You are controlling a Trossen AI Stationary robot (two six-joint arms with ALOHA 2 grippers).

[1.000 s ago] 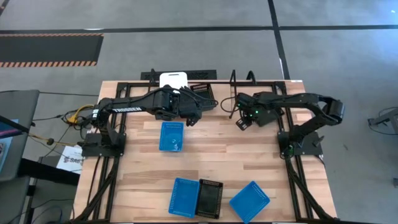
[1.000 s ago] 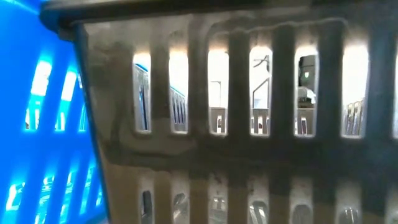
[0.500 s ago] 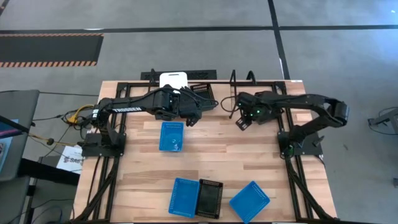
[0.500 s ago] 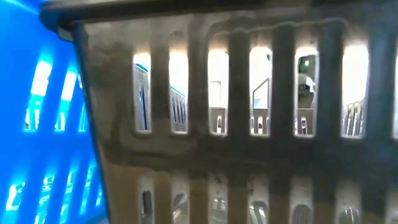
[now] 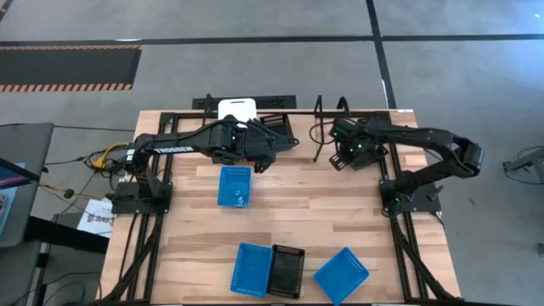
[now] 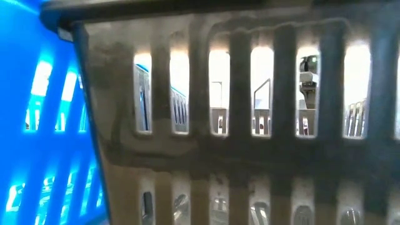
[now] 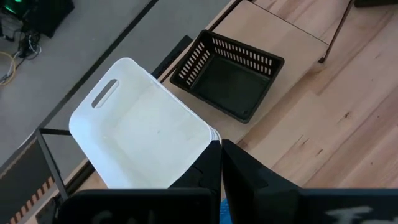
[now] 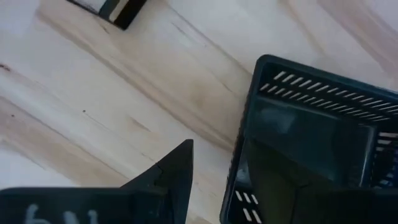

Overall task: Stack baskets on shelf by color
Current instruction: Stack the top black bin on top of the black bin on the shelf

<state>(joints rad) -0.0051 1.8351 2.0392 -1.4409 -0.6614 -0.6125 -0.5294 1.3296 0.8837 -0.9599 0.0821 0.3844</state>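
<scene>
1. Because a black basket and a blue basket press against the low camera, that view shows little beyond their slots.
2. The left gripper hangs shut and empty in front of the white basket at the table's far edge, beside another black basket.
3. Only its wrist view shows the right gripper spread across a black basket's wall.
4. From above, the right gripper has moved nearer the shelf since earlier.

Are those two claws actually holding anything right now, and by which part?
Left gripper is shut and holds nothing. Right gripper straddles a black basket's wall.
</scene>
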